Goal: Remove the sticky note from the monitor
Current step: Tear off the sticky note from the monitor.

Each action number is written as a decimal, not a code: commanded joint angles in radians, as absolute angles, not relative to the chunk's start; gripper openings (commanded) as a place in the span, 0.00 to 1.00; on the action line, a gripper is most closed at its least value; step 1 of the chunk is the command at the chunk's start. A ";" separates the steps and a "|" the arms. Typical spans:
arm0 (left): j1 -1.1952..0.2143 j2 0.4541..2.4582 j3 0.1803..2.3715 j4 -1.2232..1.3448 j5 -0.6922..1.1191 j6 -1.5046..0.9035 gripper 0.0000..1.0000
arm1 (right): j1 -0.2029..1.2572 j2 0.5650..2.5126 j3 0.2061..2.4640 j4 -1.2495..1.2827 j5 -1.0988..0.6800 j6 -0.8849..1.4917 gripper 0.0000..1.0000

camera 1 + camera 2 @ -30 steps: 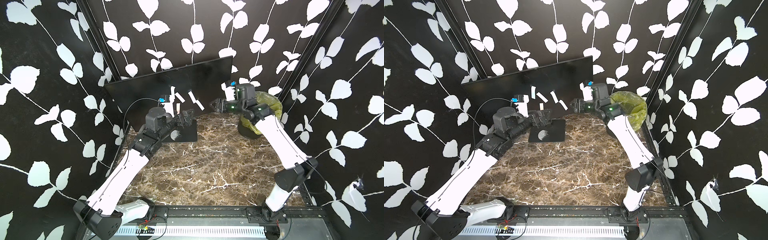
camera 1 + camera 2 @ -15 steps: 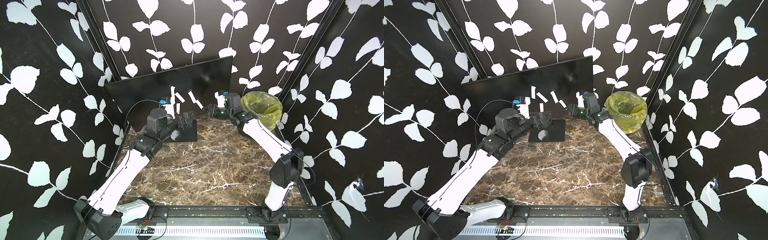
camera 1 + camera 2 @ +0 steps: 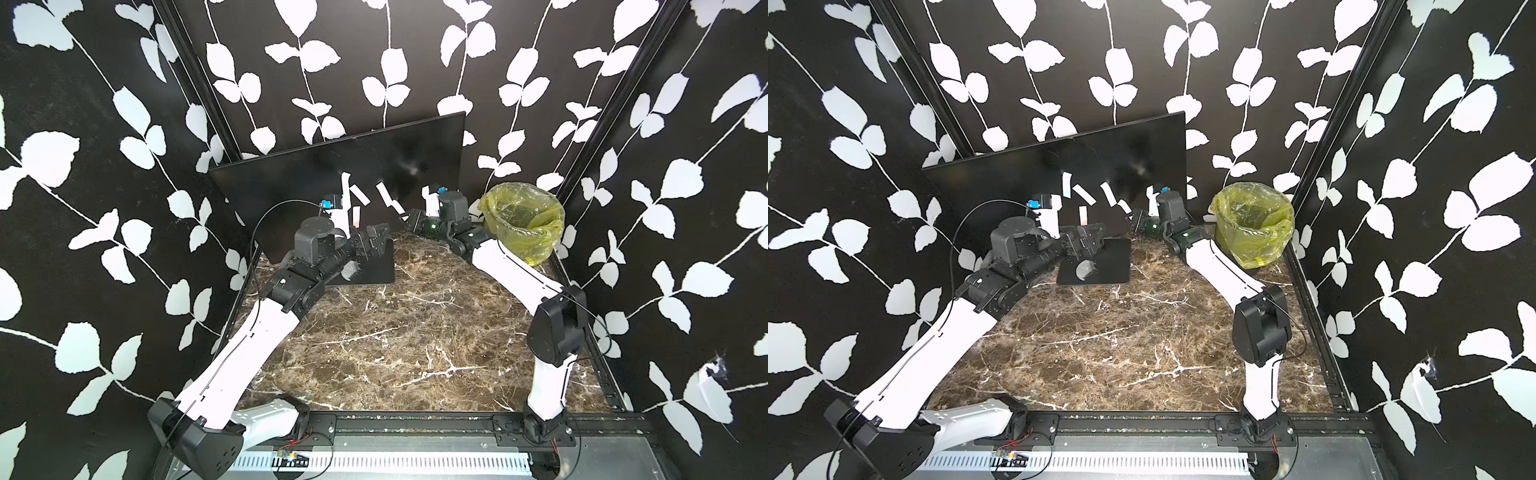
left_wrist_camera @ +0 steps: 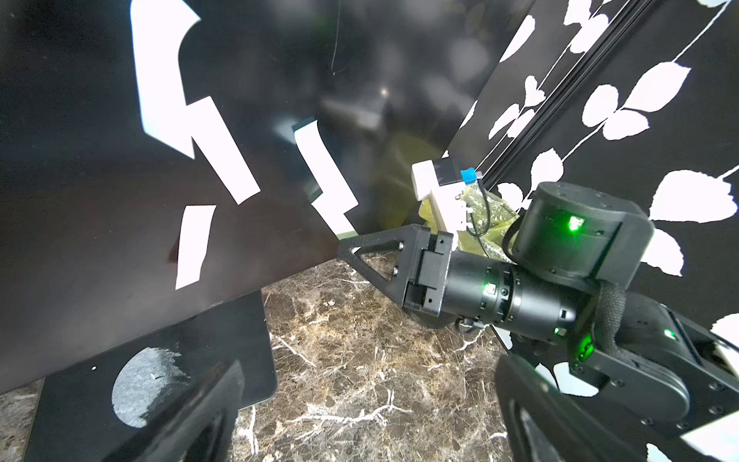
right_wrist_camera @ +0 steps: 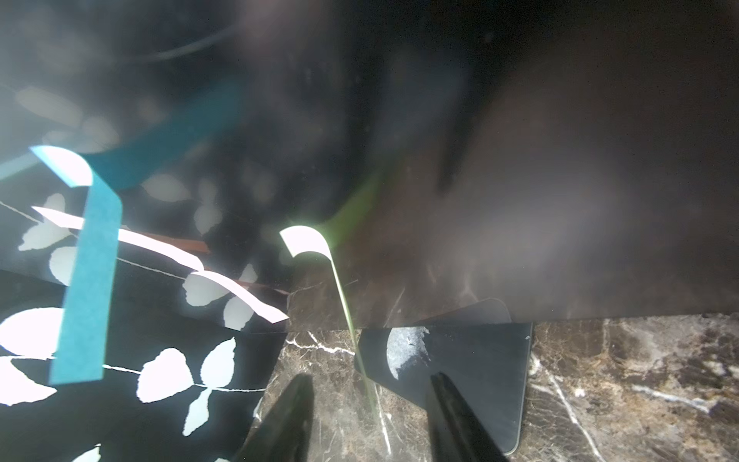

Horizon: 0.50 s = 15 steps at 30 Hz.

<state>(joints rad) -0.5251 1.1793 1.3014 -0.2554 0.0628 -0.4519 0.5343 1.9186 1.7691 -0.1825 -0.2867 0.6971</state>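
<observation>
The monitor (image 3: 316,183) stands at the back of the table, its black base plate (image 3: 1113,266) in front. Several sticky note strips cling to the screen and look white in both top views. My right gripper (image 5: 370,416) is at the screen's lower right, open. One green sticky note (image 5: 344,298), seen edge-on, runs down between its two fingers without touching either. In the left wrist view that gripper's fingertip (image 4: 344,250) sits just below the same note (image 4: 326,180). My left gripper (image 4: 368,420) is open and empty over the base plate (image 4: 160,360).
A bin lined with a yellow-green bag (image 3: 523,216) stands at the back right, beside the right arm. A blue strip (image 5: 86,288) and an orange one (image 5: 180,244) also stick out from the screen. Patterned walls close in on three sides.
My right arm swung left from over the bin to the monitor's lower right, and its jaws narrowed around the green note. The left arm barely moved.
</observation>
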 commanded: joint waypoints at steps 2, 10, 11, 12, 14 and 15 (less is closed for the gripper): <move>-0.522 1.165 1.310 -0.269 0.071 -0.439 0.99 | 0.540 1.934 1.796 -0.118 -0.273 0.706 0.34; -0.521 1.178 1.313 -0.267 0.073 -0.433 0.99 | 0.540 1.940 1.813 -0.118 -0.281 0.695 0.18; -0.522 1.181 1.313 -0.267 0.074 -0.433 0.99 | 0.540 1.940 1.815 -0.118 -0.283 0.694 0.15; -0.521 1.182 1.315 -0.267 0.074 -0.434 0.99 | 0.540 1.940 1.819 -0.118 -0.284 0.691 0.13; -0.522 1.186 1.315 -0.267 0.075 -0.433 0.99 | 0.540 1.939 1.826 -0.121 -0.282 0.685 0.09; -0.522 1.187 1.315 -0.266 0.075 -0.434 0.99 | 0.541 1.939 1.829 -0.123 -0.281 0.683 0.07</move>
<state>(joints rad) -0.5251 1.1870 1.3014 -0.2642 0.0654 -0.4480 0.5343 1.9228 1.7908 -0.1635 -0.2806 0.6914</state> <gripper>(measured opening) 0.987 0.076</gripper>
